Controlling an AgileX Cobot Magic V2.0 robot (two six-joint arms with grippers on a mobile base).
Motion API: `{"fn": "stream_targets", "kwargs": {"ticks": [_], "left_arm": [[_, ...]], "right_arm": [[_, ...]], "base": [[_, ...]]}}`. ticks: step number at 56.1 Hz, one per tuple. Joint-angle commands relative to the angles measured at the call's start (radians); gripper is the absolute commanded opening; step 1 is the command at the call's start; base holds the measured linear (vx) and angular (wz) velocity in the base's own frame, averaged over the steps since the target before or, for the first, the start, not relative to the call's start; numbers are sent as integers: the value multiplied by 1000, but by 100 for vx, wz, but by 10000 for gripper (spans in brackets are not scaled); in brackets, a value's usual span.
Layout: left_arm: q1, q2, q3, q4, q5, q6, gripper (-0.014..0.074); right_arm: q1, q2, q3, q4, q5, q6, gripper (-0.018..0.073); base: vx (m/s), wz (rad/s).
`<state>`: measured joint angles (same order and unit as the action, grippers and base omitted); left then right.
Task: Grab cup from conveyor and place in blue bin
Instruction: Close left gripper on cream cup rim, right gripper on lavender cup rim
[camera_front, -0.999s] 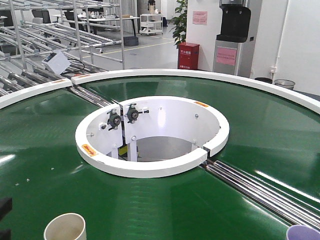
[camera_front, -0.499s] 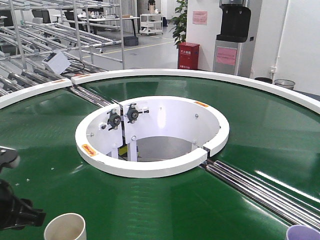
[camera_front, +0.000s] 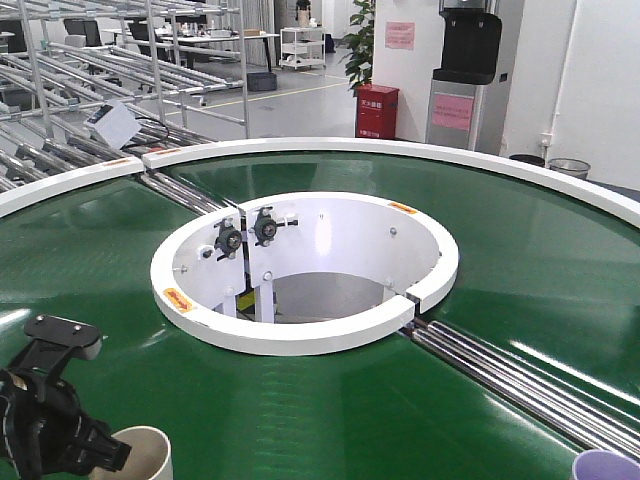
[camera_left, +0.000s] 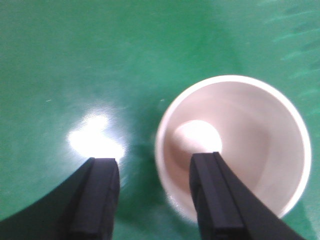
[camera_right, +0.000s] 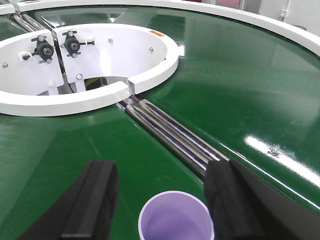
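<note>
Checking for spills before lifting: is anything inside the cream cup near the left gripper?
The cream cup looks empty: bare inner wall, a glare on its bottom. A finger of the left gripper covers part of its near side.

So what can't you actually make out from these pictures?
The blue bin: in no view.
The cream cup: the front view's bottom edge cuts off its body, and the left gripper covers part of its rim.
Contact: the left wrist view is blurred, so whether that gripper touches the cream cup is unclear.
The purple cup: the right wrist view's bottom edge cuts off its base; the front view shows only a sliver.
</note>
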<state>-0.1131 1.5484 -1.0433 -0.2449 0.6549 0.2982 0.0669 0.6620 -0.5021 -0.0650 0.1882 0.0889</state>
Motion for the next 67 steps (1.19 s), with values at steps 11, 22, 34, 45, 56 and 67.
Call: {"fn": "stream_targets", "kwargs": {"ticks": [11, 22, 34, 45, 56, 67], "left_arm": [[-8, 20, -33, -31, -123, 14, 461], [-8, 60, -33, -48, -131, 13, 461], [-8, 67, -33, -63, -133, 17, 371], [-8, 67, -33, -63, -138, 17, 166], [-8, 67, -33, -63, -156, 17, -3], [-8, 67, -33, -63, -161, 17, -8]], "right_arm": [[-4, 3, -34, -6, -65, -9, 459], [-4, 19, -36, -6, 19, -2, 459], [-60, 149, -182, -11, 390, 158, 459], [-141, 342, -396, -18, 647, 115, 459], [-175, 527, -516, -19, 671, 9, 459], [-175, 706, -565, -18, 647, 2, 459]], "base": [[0, 0], [0, 0], [0, 0], [0, 0], [0, 0], [0, 0]]}}
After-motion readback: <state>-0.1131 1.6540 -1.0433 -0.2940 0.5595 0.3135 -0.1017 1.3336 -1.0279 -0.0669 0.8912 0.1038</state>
